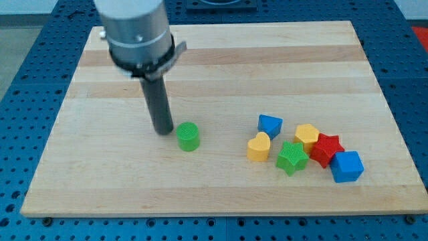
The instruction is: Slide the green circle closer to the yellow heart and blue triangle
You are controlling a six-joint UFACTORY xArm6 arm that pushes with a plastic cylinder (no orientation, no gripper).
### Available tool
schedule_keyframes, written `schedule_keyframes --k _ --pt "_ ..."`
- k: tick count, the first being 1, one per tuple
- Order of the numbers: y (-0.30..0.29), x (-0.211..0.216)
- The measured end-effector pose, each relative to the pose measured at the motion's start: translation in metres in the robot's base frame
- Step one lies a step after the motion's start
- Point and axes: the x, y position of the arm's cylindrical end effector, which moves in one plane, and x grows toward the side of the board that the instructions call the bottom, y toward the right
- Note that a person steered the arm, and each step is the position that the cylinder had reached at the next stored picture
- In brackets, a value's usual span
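The green circle (188,136) stands on the wooden board (221,67), left of centre. My tip (164,131) rests just to its left, close to touching it. The yellow heart (259,147) lies to the circle's right, about a hundred pixels away. The blue triangle (270,125) sits just above and right of the heart. The arm's grey body hangs over the board's upper left.
A cluster lies right of the heart: a green star (291,158), a yellow hexagon-like block (307,136), a red star (327,148) and a blue cube (347,166). The board's bottom edge runs just below them.
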Motion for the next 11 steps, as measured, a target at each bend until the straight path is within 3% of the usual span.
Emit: schedule_keyframes --k 1,2,3,6,7,10,11 --pt "0.055 0.028" --pt "0.089 0.015" --pt "0.029 0.030" --pt "-0.005 -0.005" --pt "0.031 -0.034" --pt "0.155 0.007" --pt "0.157 0.007"
